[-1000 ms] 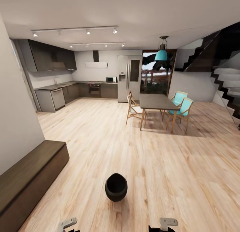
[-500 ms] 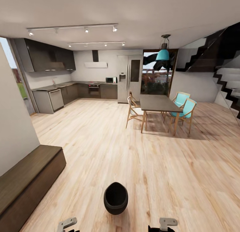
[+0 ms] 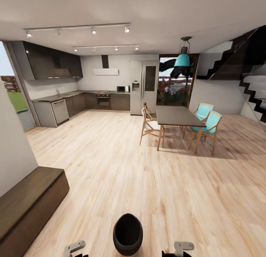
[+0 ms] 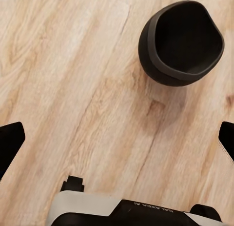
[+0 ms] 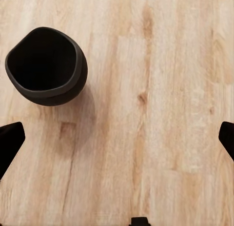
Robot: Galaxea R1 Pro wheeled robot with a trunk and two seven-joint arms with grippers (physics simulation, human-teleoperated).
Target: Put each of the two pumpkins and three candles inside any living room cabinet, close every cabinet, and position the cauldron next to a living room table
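Observation:
The cauldron (image 3: pixel 128 234), a black round open pot, stands upright on the wood floor just ahead of me, between my two arms. It also shows in the left wrist view (image 4: pixel 180 43) and the right wrist view (image 5: pixel 46 65). My left gripper (image 4: pixel 118 143) is open, its black fingertips (image 4: pixel 9 145) far apart over bare floor, short of the cauldron. My right gripper (image 5: pixel 118 140) is open too, with nothing between its fingers. The cabinet (image 3: pixel 26 209), a long low dark brown unit, runs along the left wall with its front shut. Pumpkins and candles are out of view.
A white wall (image 3: pixel 13 153) rises behind the cabinet. Across the open wood floor (image 3: pixel 147 183) stands a dining table (image 3: pixel 173 116) with wooden and teal chairs. A kitchen counter (image 3: pixel 74 101) and fridge (image 3: pixel 143 87) line the back wall. Stairs (image 3: pixel 251 87) climb at the right.
The whole view has shifted, so the camera has moved: the cauldron now sits lower and closer in the picture, the cabinet has slid left, and a window has come into view at the left.

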